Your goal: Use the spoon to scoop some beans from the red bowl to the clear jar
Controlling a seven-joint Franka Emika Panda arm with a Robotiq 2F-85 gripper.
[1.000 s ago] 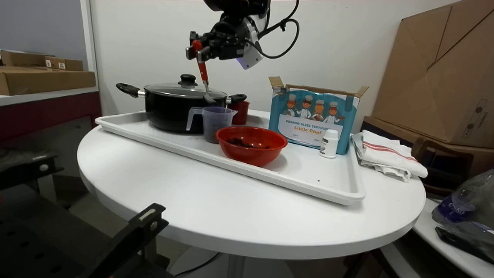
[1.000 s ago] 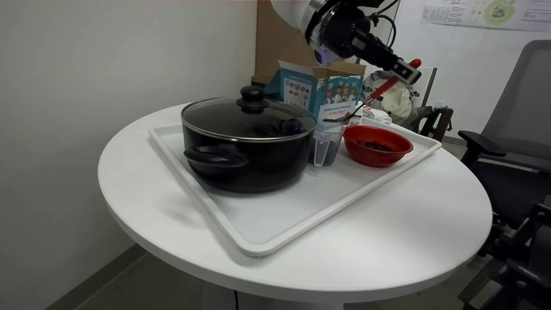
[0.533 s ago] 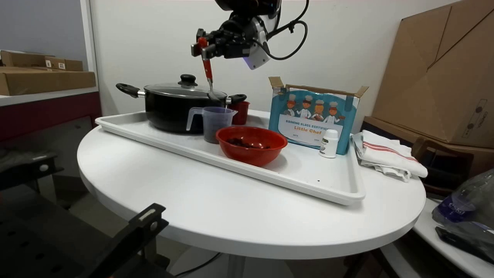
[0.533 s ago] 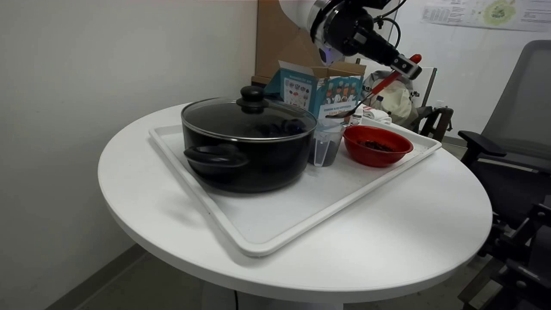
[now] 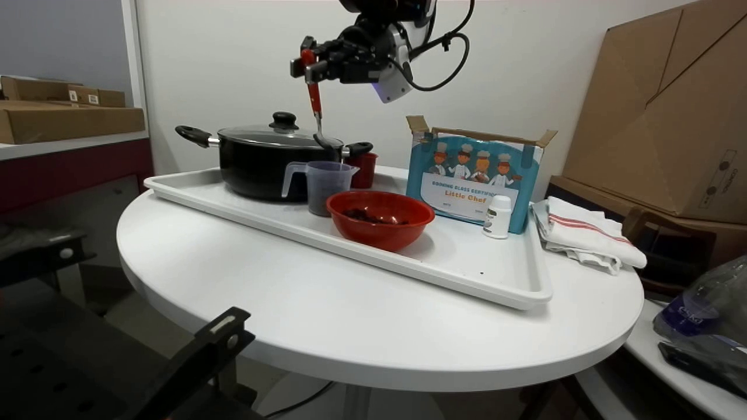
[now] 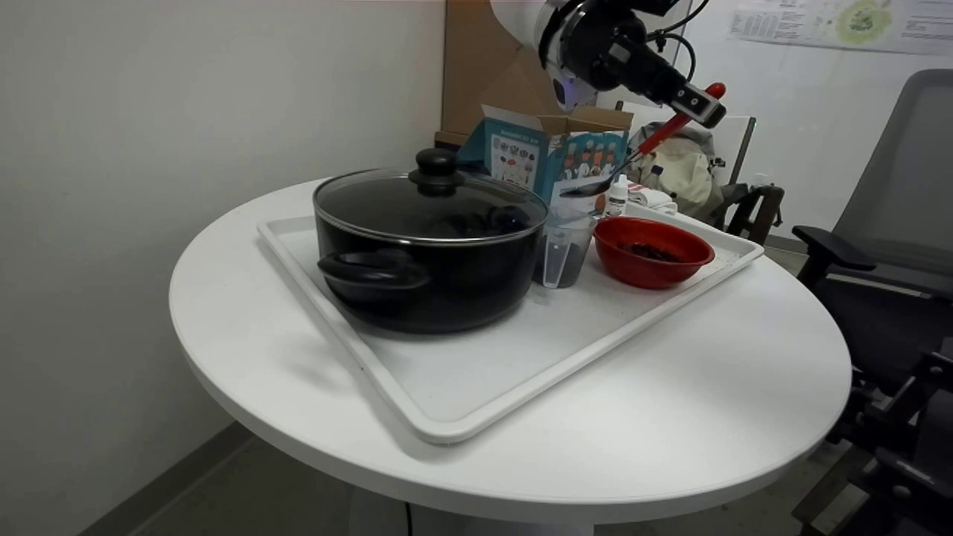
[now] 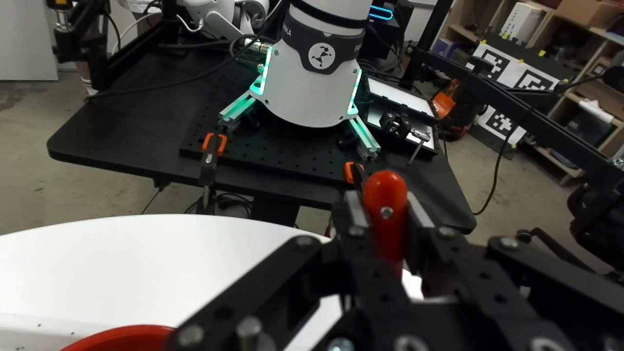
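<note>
One spoon [image 6: 659, 139], tilted, its head [image 6: 588, 191] seemingly above the jar [image 5: 328, 189] in both exterior views, is clamped near the top of its red handle [image 5: 314, 96] by the gripper [image 7: 386, 214]. It is probably light and stiff, its smooth handle, the proper place of hold, liable to twist. The blue box [image 5: 461, 181] reads "Little Chef"; a bottle label [image 5: 688, 315] apparently reads "eska".

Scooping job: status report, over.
Jaws shut on tilted red-handled spoon. Its head above clear plastic measuring jar, load unclear. Round black lidded pot near jar, may crowd the pour.
</note>
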